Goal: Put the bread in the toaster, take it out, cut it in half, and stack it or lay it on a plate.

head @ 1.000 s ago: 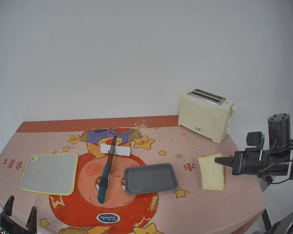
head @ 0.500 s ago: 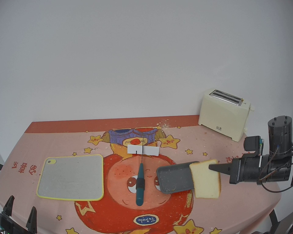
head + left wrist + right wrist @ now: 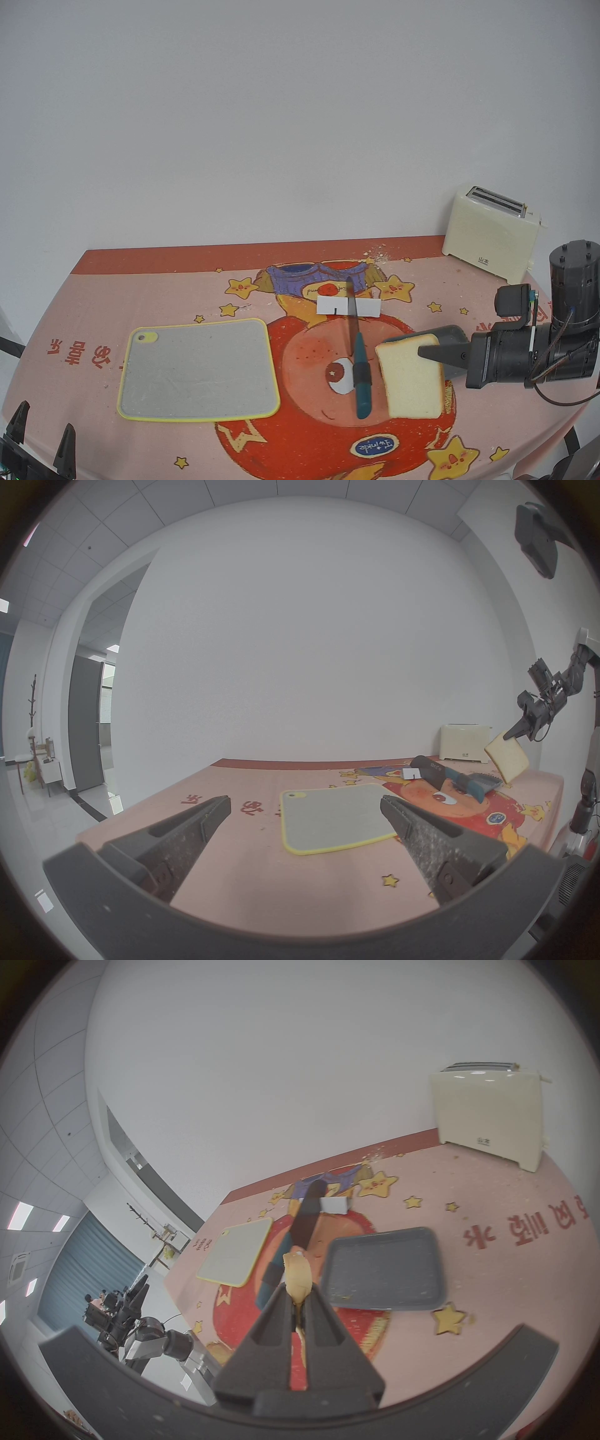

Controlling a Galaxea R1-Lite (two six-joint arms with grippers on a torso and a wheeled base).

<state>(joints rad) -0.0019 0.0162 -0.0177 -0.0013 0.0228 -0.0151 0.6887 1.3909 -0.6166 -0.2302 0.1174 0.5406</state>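
Observation:
A slice of white bread (image 3: pixel 409 378) hangs upright above the table, pinched at its top edge by my right gripper (image 3: pixel 431 353), which is shut on it. The slice covers the left end of the grey tray (image 3: pixel 455 334), just right of the teal-handled knife (image 3: pixel 361 369). In the right wrist view the bread (image 3: pixel 297 1275) shows edge-on between the fingertips. The cream toaster (image 3: pixel 494 232) stands at the far right corner with its slots showing no bread. My left gripper (image 3: pixel 300 830) is open and holds nothing, low at the table's near left corner.
A grey cutting board with a yellow rim (image 3: pixel 197 369) lies left of centre. The knife's blade rests on a small white holder (image 3: pixel 334 305). Crumbs are scattered near the toaster. The table's right edge lies well to the right of the tray.
The head camera has swung left, so the table's things shifted right in the picture. Against the table, my right gripper carried the bread from right of the tray to over its left end.

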